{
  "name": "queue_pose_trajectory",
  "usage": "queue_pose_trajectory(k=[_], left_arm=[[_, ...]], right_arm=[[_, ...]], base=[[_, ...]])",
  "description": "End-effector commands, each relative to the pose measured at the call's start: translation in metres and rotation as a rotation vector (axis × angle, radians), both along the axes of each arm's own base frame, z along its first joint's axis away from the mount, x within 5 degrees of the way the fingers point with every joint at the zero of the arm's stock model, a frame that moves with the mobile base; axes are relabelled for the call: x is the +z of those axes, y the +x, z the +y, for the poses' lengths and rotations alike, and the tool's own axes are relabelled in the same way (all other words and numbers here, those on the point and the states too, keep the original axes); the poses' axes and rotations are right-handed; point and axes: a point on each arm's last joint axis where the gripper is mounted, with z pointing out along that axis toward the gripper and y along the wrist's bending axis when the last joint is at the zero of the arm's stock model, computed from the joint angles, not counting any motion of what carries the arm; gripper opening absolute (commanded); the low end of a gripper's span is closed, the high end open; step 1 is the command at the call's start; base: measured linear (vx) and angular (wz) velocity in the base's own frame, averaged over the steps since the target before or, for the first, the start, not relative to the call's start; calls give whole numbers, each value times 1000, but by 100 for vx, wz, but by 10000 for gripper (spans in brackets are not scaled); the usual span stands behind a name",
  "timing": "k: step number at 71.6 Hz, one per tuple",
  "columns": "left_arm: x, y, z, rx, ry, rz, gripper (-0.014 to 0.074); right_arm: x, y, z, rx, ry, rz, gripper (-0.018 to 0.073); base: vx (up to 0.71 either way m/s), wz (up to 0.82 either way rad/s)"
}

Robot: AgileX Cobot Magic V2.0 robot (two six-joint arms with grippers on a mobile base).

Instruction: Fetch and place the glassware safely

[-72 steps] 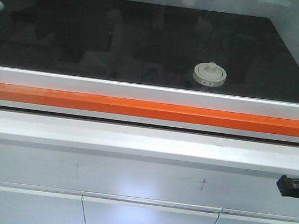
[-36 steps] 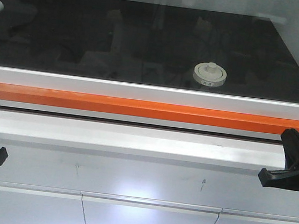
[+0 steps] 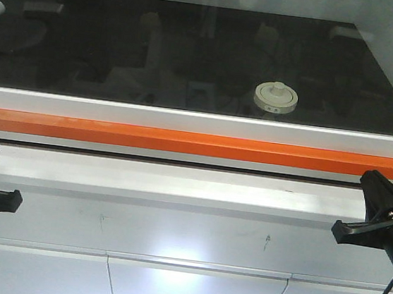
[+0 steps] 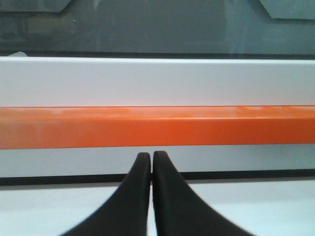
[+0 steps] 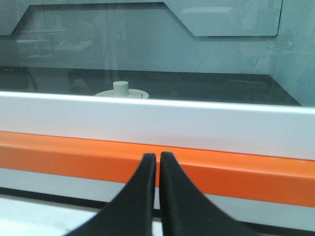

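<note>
Beyond the orange rail point(image 3: 183, 142), on the dark table point(image 3: 89, 28), the lidded glass jar point(image 3: 276, 98) stands, while the left pincer point(image 4: 150, 156) and right pincer point(image 5: 157, 156) hang closed and empty before the rail, so setting the closed jaws at its lower edge to raise the sash seems next.

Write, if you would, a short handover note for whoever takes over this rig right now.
Left gripper: shut, empty, low in front of the orange horizontal bar.
Right gripper: shut, empty, in front of the same bar.
Glassware: the small clear glass jar with a round cream-white knobbed lid stands upright on the glossy black work surface, right of centre, beyond the white frame. It seems to sit behind a glass pane.
Done: nothing yet; the jar is untouched.
Left: raise the sash, reach the jar, grasp it, carry it and set it down safely. The right arm looks nearer.
</note>
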Motion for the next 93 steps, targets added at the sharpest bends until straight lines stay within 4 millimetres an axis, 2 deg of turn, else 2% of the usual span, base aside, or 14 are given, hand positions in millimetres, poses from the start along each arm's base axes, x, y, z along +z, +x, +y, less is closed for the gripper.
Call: queue_pose_trajectory(k=[1, 20, 37, 70, 93], left_arm=[[14, 5, -1, 2, -25, -122, -7], [15, 5, -1, 2, -26, -133, -7], [15, 5, -1, 1, -26, -133, -7], [16, 5, -2, -7, -24, -148, -7], [16, 5, -2, -7, -23, -148, -7]], right_arm=[[10, 5, 1, 14, 4, -102, -3], [-14, -4, -1, -6, 4, -42, -3], [-25, 5, -3, -31, -24, -26, -3], [-14, 23, -6, -73, -42, -92, -3], [-26, 35, -7, -85, -55, -46, -1]], base=[[0, 0], [0, 0], [0, 0], [0, 0], [0, 0]])
